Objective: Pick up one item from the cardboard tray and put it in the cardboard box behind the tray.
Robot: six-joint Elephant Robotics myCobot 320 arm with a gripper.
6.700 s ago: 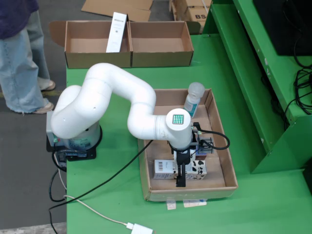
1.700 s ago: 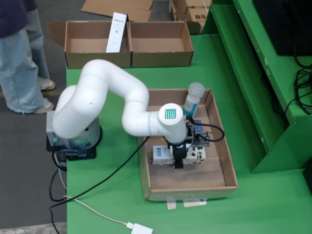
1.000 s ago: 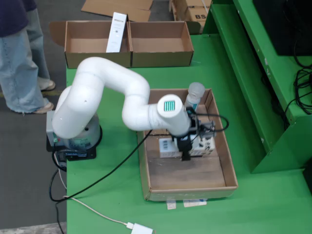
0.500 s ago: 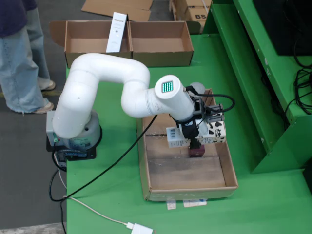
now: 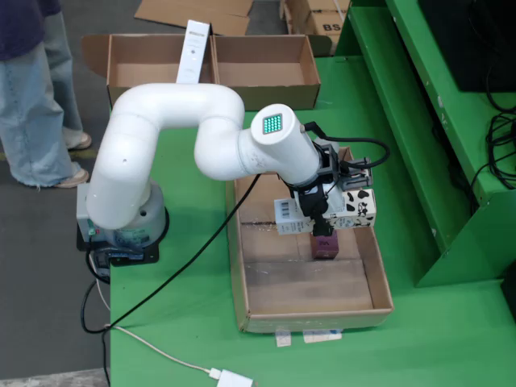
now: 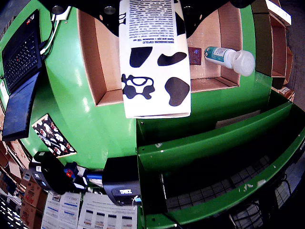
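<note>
My gripper is shut on a white carton with black cow patches and holds it lying sideways above the far right part of the cardboard tray. In the wrist view the carton fills the upper middle, with the tray's wall beneath it. A small maroon box stands in the tray just below the gripper; it also shows in the wrist view. A teal bottle with a white cap lies in the tray. The cardboard box stands behind the tray, holding an upright white pack.
A person stands at the far left, off the table. Green shelving rises along the right. A black cable and a white cable with an adapter cross the front left. A laptop keyboard shows in the wrist view.
</note>
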